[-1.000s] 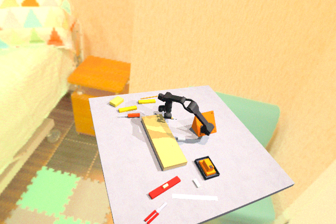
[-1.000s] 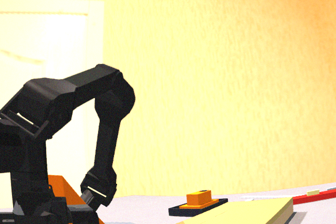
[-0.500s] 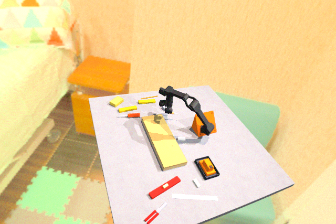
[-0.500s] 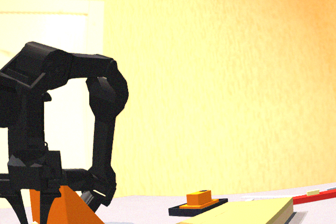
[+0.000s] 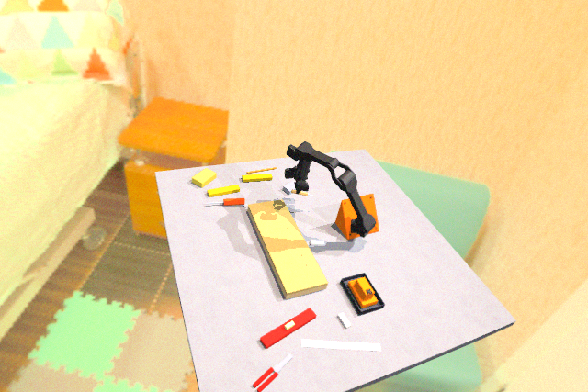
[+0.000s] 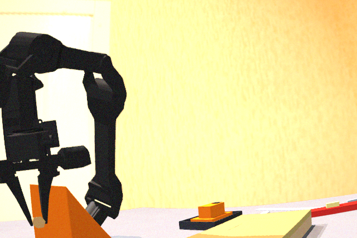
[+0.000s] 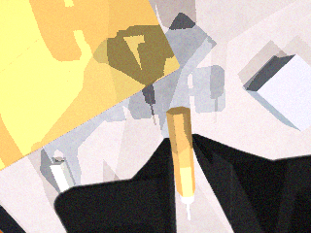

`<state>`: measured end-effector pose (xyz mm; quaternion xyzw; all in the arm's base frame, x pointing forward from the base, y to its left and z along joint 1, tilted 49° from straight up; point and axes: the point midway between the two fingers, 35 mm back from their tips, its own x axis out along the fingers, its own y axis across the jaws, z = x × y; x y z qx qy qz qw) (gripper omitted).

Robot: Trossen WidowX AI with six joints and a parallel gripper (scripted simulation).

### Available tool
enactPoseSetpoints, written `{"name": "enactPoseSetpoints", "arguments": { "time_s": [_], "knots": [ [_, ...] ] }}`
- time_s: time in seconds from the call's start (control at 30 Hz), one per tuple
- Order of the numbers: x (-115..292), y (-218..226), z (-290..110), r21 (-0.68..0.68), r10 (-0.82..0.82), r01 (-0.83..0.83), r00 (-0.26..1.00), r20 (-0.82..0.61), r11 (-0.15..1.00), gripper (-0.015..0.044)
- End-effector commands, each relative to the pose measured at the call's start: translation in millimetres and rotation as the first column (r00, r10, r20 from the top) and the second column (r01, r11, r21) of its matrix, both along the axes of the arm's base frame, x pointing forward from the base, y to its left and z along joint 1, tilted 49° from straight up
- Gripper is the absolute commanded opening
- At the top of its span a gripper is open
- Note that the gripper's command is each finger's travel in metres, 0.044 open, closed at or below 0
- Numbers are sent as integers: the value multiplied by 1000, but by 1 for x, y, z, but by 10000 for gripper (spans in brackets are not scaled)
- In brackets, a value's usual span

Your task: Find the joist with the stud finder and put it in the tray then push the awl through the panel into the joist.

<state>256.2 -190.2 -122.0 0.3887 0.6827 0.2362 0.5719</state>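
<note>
My gripper (image 5: 300, 189) (image 6: 38, 221) (image 7: 180, 141) is shut on the awl (image 5: 301, 192) (image 6: 38, 222) (image 7: 182, 146), a wooden handle with a thin metal tip. It holds the awl level, a little above the table beside the far end of the yellow floor panel (image 5: 289, 247) (image 6: 259, 223) (image 7: 49, 73). The orange stud finder (image 5: 363, 290) (image 6: 211, 209) sits in the black tray (image 5: 344, 285) (image 6: 190, 224), to the right of the panel's near end.
The orange arm base (image 5: 348, 217) (image 6: 66, 215) stands right of the panel. A red-handled screwdriver (image 5: 232, 201) and yellow blocks (image 5: 222, 190) lie at the far left. A grey block (image 5: 286, 189) (image 7: 287, 89) lies near the gripper. A red level (image 5: 288, 327) and a white strip (image 5: 341, 344) lie at the front.
</note>
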Motion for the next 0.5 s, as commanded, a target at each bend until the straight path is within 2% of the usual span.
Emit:
{"name": "enactPoseSetpoints", "arguments": {
  "time_s": [0.0, 0.23, 0.47],
  "knots": [
    [-10, -6, 12, 72, -90, 82, 989, 116, 994, 0],
    [-24, -18, 33, 158, -250, 209, 916, 314, 965, 0],
    [-38, -34, 54, 218, -401, 336, 771, 495, 916, 0]
  ]
}}
